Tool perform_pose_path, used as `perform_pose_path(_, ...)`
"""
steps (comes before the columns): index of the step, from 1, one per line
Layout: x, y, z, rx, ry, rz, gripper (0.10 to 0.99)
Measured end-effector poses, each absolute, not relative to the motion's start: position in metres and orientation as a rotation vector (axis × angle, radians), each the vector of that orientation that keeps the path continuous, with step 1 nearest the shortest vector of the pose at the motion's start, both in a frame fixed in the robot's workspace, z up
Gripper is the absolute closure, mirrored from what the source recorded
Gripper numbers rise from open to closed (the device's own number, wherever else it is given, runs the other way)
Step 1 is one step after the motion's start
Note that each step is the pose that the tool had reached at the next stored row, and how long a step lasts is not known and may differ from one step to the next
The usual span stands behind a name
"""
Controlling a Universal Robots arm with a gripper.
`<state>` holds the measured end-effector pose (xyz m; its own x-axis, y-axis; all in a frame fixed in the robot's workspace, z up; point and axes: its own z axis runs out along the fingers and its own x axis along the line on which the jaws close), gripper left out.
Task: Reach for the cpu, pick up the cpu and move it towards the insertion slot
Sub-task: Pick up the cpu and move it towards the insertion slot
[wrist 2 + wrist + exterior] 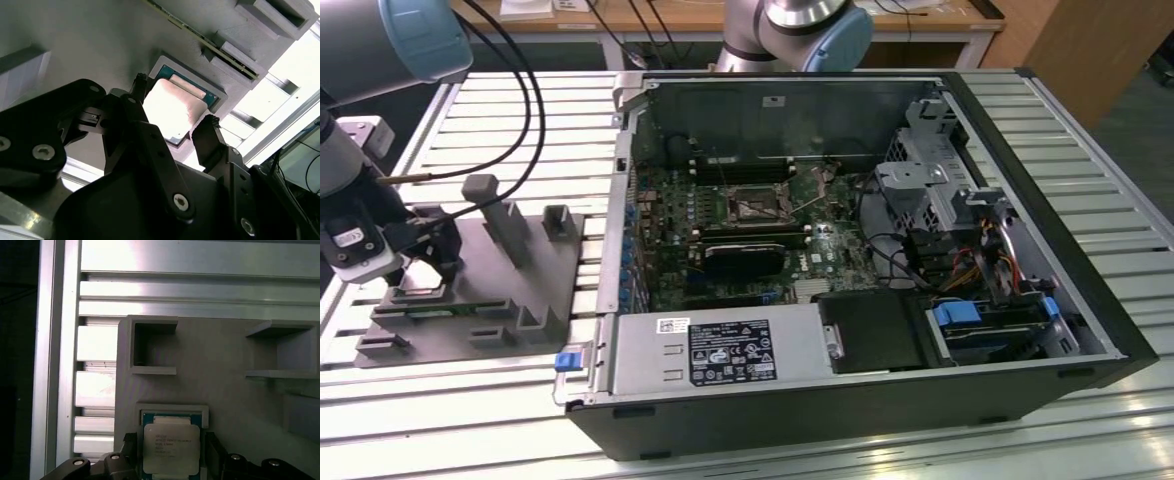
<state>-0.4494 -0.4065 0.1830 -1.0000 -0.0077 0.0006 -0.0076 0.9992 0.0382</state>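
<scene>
The cpu (171,446) lies flat in a square recess of the grey plastic fixture (220,390), its pale metal top up and a green rim around it. In the second wrist view the cpu (175,107) sits between two dark fingertips (212,125). My gripper (171,452) straddles the chip, open, with a thin gap on each side. In the exterior view the gripper (403,280) hangs over the fixture (507,290) at that view's left. The insertion slot (758,207) is on the motherboard inside the open computer case, far from the gripper.
The fixture has raised grey posts (483,190) and open pockets (152,350) near the chip. It rests on a slatted aluminium table (520,110). The computer case (854,400) has tall walls, a power supply (720,350) and drive bays (961,200). Black cables (520,100) trail from the arm.
</scene>
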Motion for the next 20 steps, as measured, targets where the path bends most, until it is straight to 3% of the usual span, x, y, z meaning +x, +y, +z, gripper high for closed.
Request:
perform_pose_path(12, -0.4494, -0.4057, 0.1828, 0.011, -3.140, -0.060, 0.439)
perform_pose_path(14, -0.4495, -0.4057, 0.1829, 0.012, -3.140, -0.060, 0.451)
perform_pose_path(16, -0.4495, -0.4056, 0.1829, 0.011, -3.140, -0.060, 0.545)
perform_pose_path(20, -0.4494, -0.4056, 0.1829, 0.012, -3.140, -0.060, 0.545)
